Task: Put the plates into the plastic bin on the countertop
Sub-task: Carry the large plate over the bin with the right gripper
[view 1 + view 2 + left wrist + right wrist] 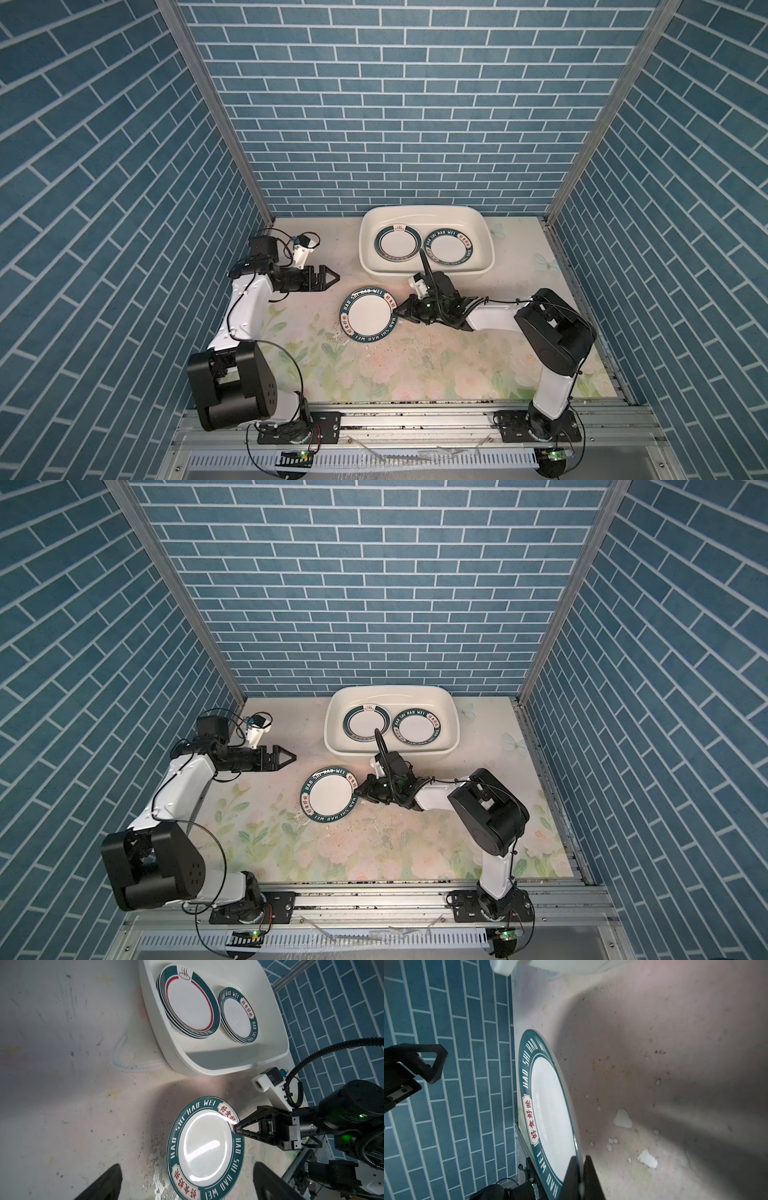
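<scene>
A white plate [369, 316] [331, 796] with a dark teal lettered rim is at the middle of the flowered countertop [415, 374]. My right gripper [398, 312] [581, 1159] is shut on its right edge, one jaw above the rim and one below. Whether the plate lies flat I cannot tell. The white plastic bin [424, 212] [182, 1064] stands behind it, holding a stack of teal-rimmed plates [191, 1003] and a lettered stack [236, 1015] side by side. My left gripper [334, 277] [188, 1165] hovers open left of the plate, holding nothing.
Blue brick walls close in the left, back and right. The bin [390, 690] sits against the back wall. A metal rail [415, 415] with both arm bases runs along the front edge. The countertop surface is chipped near the plate [623, 1119].
</scene>
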Robot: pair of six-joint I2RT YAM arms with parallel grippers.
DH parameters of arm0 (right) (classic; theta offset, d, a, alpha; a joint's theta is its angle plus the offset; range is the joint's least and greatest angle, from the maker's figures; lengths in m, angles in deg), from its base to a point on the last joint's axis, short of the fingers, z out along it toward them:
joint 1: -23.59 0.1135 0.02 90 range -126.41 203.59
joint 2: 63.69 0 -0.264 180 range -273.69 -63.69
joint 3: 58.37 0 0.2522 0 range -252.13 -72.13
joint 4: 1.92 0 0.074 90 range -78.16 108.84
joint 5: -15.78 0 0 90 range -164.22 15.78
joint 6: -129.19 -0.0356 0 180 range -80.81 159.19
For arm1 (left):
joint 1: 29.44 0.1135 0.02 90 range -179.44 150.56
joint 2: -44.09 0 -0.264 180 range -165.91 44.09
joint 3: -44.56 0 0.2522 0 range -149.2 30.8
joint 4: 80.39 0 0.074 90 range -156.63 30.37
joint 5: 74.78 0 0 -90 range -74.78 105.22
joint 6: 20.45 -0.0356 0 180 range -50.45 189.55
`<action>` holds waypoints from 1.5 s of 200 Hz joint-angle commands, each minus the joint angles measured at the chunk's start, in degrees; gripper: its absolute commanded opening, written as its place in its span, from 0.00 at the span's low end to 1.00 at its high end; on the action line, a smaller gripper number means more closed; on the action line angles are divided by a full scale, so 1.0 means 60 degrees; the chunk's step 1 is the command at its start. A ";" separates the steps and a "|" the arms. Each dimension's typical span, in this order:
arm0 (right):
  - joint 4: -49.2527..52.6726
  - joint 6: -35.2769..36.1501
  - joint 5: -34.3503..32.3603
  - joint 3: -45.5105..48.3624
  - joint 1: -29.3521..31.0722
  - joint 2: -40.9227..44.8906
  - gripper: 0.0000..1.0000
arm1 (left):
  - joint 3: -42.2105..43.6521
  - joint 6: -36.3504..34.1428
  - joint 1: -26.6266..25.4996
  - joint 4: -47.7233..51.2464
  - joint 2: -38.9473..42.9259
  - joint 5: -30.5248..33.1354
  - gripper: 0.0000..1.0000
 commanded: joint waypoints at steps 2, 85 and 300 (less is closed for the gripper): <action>-0.0278 -0.0373 0.0834 -0.0196 0.0003 0.0398 0.00 | 0.0073 0.0258 0.0382 -0.0388 0.0571 -0.0013 1.00; 0.1181 0.0485 0.1812 -0.1183 0.0024 0.0750 0.00 | 0.0499 0.1825 0.1584 -0.1744 0.1984 0.0161 0.99; 0.3919 0.1726 0.3311 -0.5986 -0.2577 -0.0913 0.00 | 0.0476 0.2926 0.2112 -0.2383 0.2646 -0.1527 1.00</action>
